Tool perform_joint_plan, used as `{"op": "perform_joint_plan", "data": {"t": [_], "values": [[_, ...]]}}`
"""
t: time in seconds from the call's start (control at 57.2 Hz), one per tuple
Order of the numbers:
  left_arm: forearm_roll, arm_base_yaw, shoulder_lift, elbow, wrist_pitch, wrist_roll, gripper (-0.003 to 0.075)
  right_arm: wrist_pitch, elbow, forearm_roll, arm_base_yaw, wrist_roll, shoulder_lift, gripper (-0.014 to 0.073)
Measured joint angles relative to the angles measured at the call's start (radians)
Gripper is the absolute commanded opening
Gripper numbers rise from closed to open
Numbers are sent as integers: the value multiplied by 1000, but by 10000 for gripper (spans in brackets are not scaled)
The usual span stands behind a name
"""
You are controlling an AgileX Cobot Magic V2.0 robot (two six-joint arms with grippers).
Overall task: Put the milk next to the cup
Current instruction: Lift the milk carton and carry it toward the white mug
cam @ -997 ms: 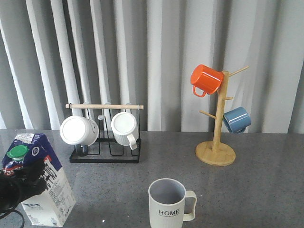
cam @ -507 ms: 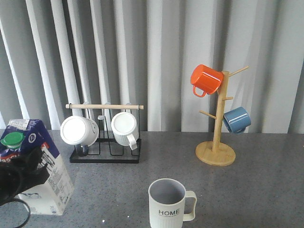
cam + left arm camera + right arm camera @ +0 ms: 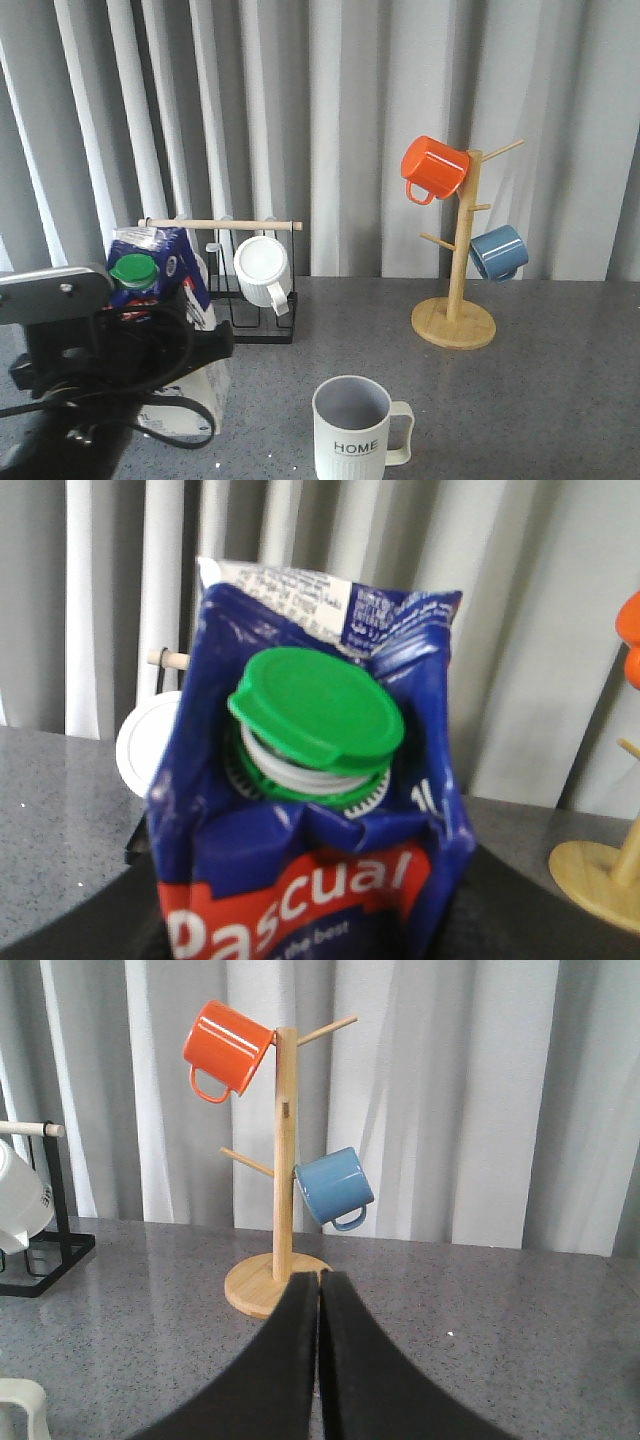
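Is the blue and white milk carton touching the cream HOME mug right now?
Apart. The front view shows bare grey tabletop between the blue and white milk carton, held at the left, and the cream HOME mug.

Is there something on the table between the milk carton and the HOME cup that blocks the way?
Nothing visible does. The left gripper holds the milk carton to the left of the cup, and the grey table between them is bare. The black mug rack stands farther back.

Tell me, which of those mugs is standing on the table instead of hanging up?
The cream mug lettered HOME. The orange, blue and white mugs all hang on racks.
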Motion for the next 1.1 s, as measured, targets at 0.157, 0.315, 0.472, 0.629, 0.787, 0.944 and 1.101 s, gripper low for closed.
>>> {"op": "perform_joint_plan", "data": {"t": [0.157, 0.315, 0.472, 0.629, 0.787, 0.944, 1.101], "values": [[-109, -70, 111, -77, -45, 77, 139, 0, 0, 0, 0, 0, 0, -9], [-125, -124, 172, -109, -67, 91, 139, 0, 0, 0, 0, 0, 0, -9], [-122, -147, 195, -111, -110, 43, 139, 0, 0, 0, 0, 0, 0, -9], [-92, -164, 223, -115, -124, -8, 139, 0, 0, 0, 0, 0, 0, -9], [-65, -174, 255, -116, -139, -96, 139, 0, 0, 0, 0, 0, 0, -9], [-45, -174, 295, -116, -143, -116, 139, 0, 0, 0, 0, 0, 0, -9], [-42, -182, 321, -116, -146, -120, 139, 0, 0, 0, 0, 0, 0, -9]]}}
